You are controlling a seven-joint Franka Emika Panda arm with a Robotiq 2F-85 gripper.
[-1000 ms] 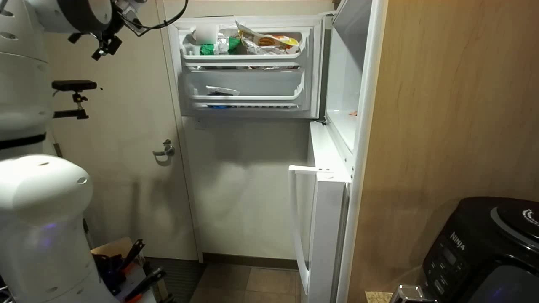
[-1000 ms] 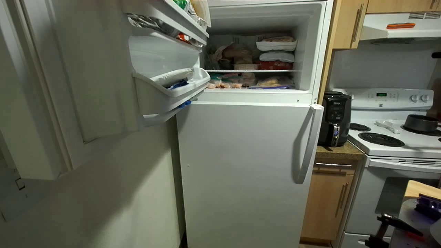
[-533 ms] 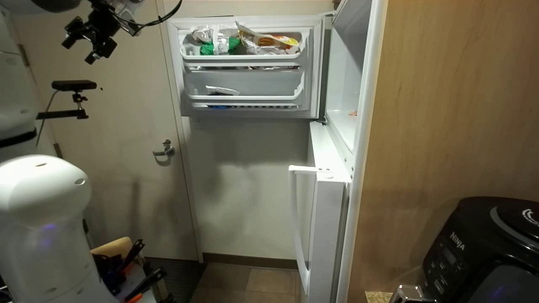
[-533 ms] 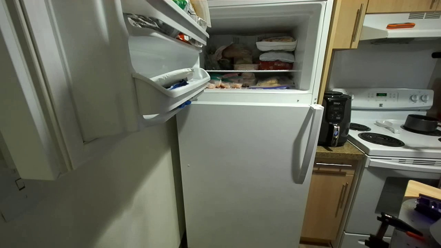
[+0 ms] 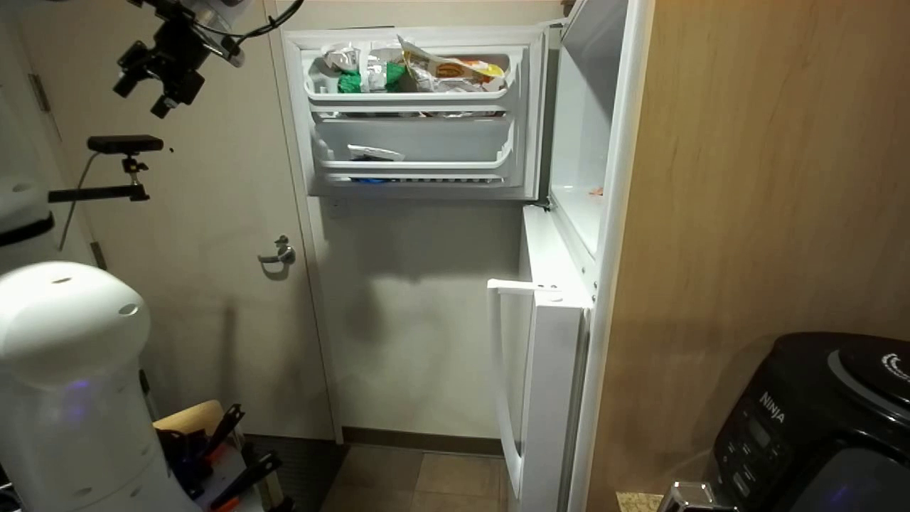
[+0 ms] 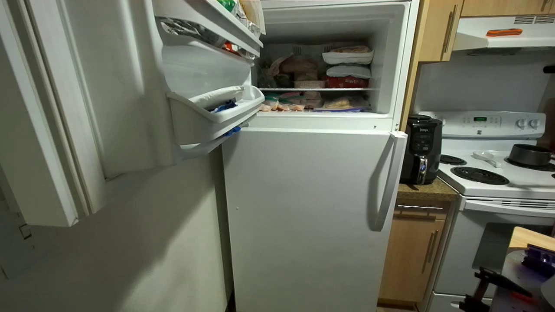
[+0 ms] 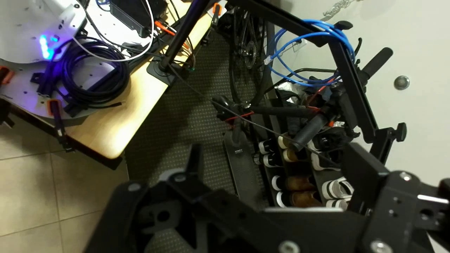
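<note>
Can see the hand point(image 7: 276, 160) spread wide in the wrist view, with fingers point(image 7: 194, 160) well apart and a scooter point(image 7: 242, 165) on the floor showing beyond the gap. In an exterior view, find it high at the left, just above a black camera point(image 5: 124, 144); cannot tell how far apart in depth. Can see the white arm point(image 5: 71, 334) at the near left. To the right of the hand and apart from it, find the freezer door point(image 5: 455, 137) standing open, with its inner side turned to the near side. Can make out shiny bags point(image 5: 455, 75) on the upper door shelf point(image 5: 409, 99) and a pale packet point(image 5: 375, 153) on the lower shelf point(image 5: 419, 166).

Below the freezer point(image 6: 386, 73), find the fridge door point(image 6: 303, 216) closed, with a long handle point(image 6: 389, 182) along the right edge. Inside the freezer, can see a stack of a white tray point(image 6: 348, 57), a pale bag point(image 6: 348, 71) and a red packet point(image 6: 347, 82) at the right. Farther right, notice a black air fryer point(image 6: 422, 149) on a speckled worktop point(image 6: 433, 189), beside a white stove point(image 6: 533, 186) with a dark pot point(image 6: 530, 154).

In the wrist view, looking down on a wooden worktop point(image 7: 112, 130) at the left, with a coil of black cable point(image 7: 121, 72) and an orange-and-black clamp point(image 7: 58, 121). On the right, can see rows of shoes point(image 7: 304, 199) and a blue cable point(image 7: 334, 33) looped over a black stand point(image 7: 354, 95).
</note>
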